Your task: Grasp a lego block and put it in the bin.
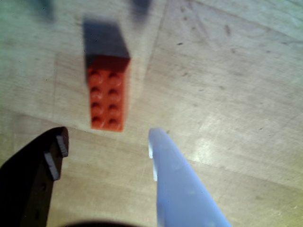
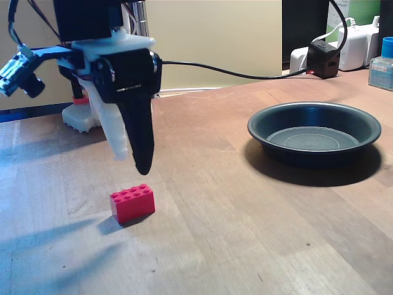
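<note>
Two fingers of the claw [image 1: 109,142] spread wide, tips down, just above the lego block [image 2: 132,203].

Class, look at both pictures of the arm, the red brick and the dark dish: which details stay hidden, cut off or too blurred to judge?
- Fixed view: the arm above the gripper is cut off by the top edge.
- Fixed view: the far side of the lego block faces away from the camera.
- Fixed view: the small bottle is cut by the right edge; its label is too small to read.
- Wrist view: the black finger is cut by the left edge, and blur softens the block's studs.
</note>
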Action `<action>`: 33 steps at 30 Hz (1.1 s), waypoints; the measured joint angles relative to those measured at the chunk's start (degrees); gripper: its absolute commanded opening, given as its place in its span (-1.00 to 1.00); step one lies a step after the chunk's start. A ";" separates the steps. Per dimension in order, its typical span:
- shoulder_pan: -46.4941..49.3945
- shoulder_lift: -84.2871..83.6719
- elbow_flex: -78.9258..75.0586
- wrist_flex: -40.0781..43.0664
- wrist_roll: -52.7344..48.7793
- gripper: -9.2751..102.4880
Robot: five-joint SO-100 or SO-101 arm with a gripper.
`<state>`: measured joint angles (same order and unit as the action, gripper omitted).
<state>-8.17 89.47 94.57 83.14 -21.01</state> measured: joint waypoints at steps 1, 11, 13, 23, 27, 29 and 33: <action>0.00 0.00 0.00 -0.18 0.00 -0.55; 0.18 -6.94 -0.09 -3.25 0.00 -0.55; 0.09 -7.12 -0.35 -3.25 0.00 -0.55; 0.26 -7.91 -0.70 -3.52 0.00 -0.55; 0.26 -7.91 -0.70 -5.19 0.00 -0.55; 0.26 -7.91 -0.70 -6.06 0.00 -0.55; 0.26 -7.91 0.35 -7.65 0.00 -0.55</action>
<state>-7.91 81.56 94.92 75.50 -21.01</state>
